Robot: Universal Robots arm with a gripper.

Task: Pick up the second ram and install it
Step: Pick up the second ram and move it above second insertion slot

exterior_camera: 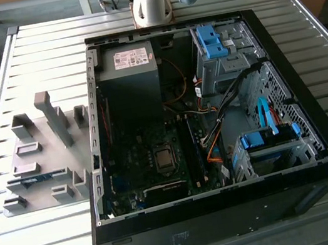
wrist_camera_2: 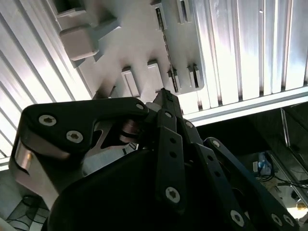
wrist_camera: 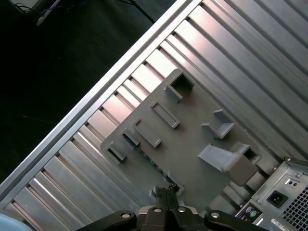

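– Second ram (exterior_camera: 37, 179), where does it sit?
– Working down from the big items. Slatted metal table (exterior_camera: 58, 242) carries everything. Open black computer case (exterior_camera: 233, 227) fills the exterior view's right half, motherboard (exterior_camera: 158, 161) exposed. Grey fixture plate (exterior_camera: 52, 156) lies flat on the table just beside the case, on the exterior view's left.
– Arm?
– Arm base (exterior_camera: 152, 1) stands behind the case, at the top of the exterior view. Gripper (wrist_camera: 166, 191) hangs above the plate in the first wrist view, apart from it. The second wrist view shows the gripper (wrist_camera_2: 166, 98) over the plate's edge.
– Fingers?
– Closed, tips pressed together.
– And the stick?
– Thin blue-green strip, lying in a low slot of the plate, toward the end nearer the camera, well apart from the case. Gripper not touching it.
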